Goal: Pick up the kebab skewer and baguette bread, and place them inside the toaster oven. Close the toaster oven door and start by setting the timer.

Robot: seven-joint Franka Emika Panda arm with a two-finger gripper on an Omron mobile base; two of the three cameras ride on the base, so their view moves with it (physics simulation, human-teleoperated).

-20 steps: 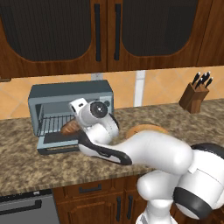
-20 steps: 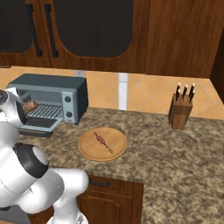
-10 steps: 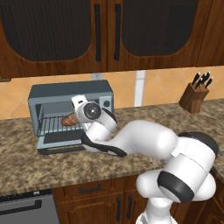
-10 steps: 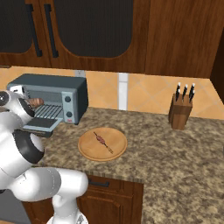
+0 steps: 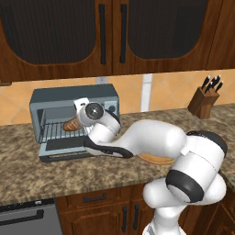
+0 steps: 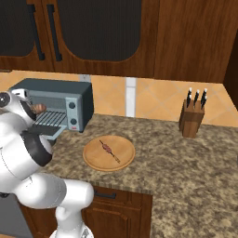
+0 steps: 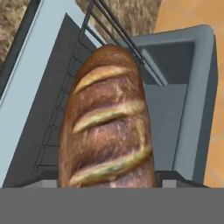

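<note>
At the left end of the worktop (image 5: 27,179), against the back wall, the toaster oven (image 5: 73,98) stands with its toaster oven door (image 5: 64,149) dropped flat toward the front edge. The hand (image 5: 79,120) sits at the oven's mouth with the baguette bread (image 5: 71,124) clamped between its jaws, which stand fairly wide around the loaf's girth. In the hand view the loaf (image 7: 109,127) runs straight out ahead of the hand, its long axis running sideways across the oven's mouth, its far rounded end already over the wire rack (image 7: 87,48) and the near end back at the fingers. So the bread looks to be partly inside; the coming move likely calls for a little more reach inward across that same axis, then letting go onto the rack.

Further right, near the worktop's front edge, the kebab skewer (image 6: 109,149) lies on the round wooden board (image 6: 93,160), well apart from the hand and not yet moved. A knife block (image 6: 191,118) stands toward the right end, by the back wall.
</note>
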